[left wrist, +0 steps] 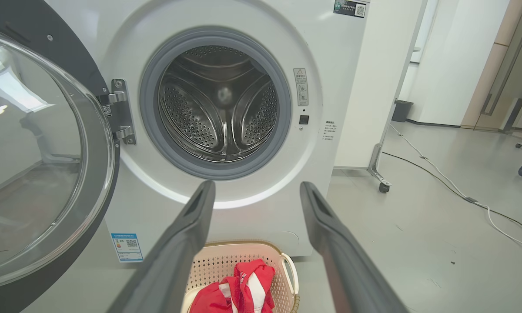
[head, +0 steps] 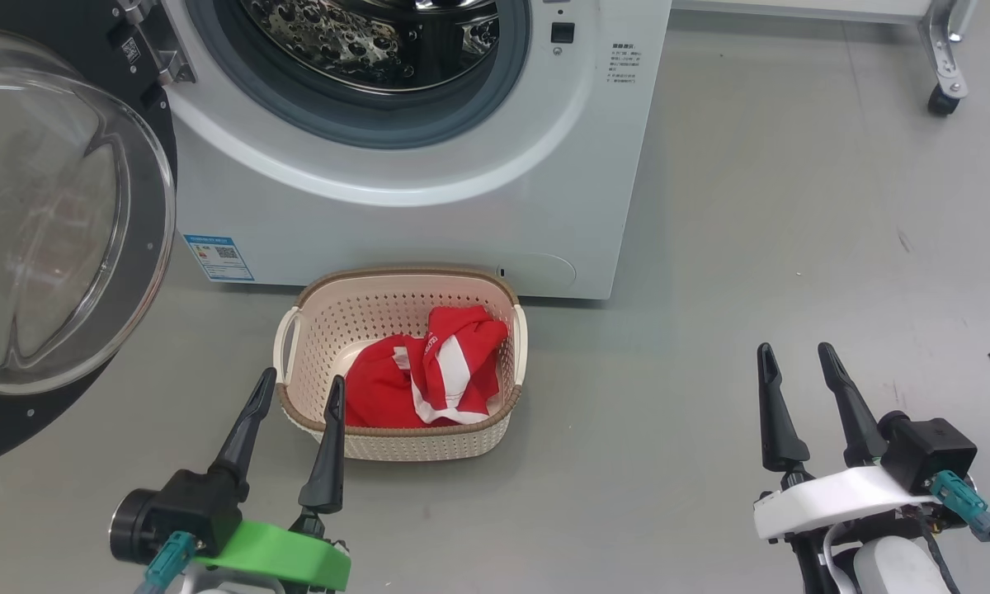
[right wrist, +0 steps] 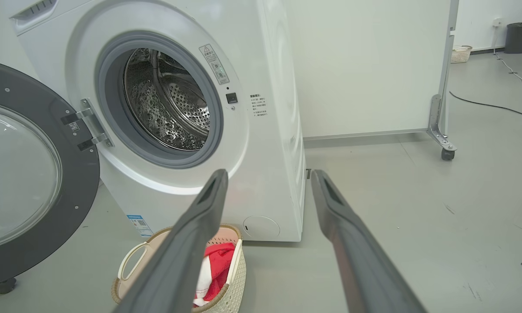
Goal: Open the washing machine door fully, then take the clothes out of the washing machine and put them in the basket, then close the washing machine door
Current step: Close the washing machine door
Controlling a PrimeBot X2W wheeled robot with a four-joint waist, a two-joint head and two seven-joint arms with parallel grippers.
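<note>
Two grippers showed low in the head view, each with two long dark fingers. The left gripper (head: 304,376), on a green wrist mount at seven o'clock, had its fingers spread apart and pinched nothing. They slanted toward one o'clock, and their tips overlapped the near left corner of the basket in that view. The right gripper (head: 794,348), on a white mount at five o'clock, was spread just as wide and empty. Its fingers leaned toward eleven o'clock over the bare grey floor (head: 751,247), well apart from everything else.

One small cream plastic basket (head: 404,274) with perforated walls and a brown woven-look rim sat at six o'clock of the view's centre. In it lay the bright red clothes (head: 384,384) with white stripes, bunched in one heap, so the garments could not be counted.

At twelve o'clock from the basket, just behind it, stood one big white front-loading washing machine (head: 429,223), with one blue label sticker (head: 219,257) low on its front. Its grey-ringed steel drum mouth (left wrist: 217,102) was uncovered. Its one round door (head: 49,231), black-rimmed with a bulging glass bowl, hung wide open at nine o'clock.
</note>
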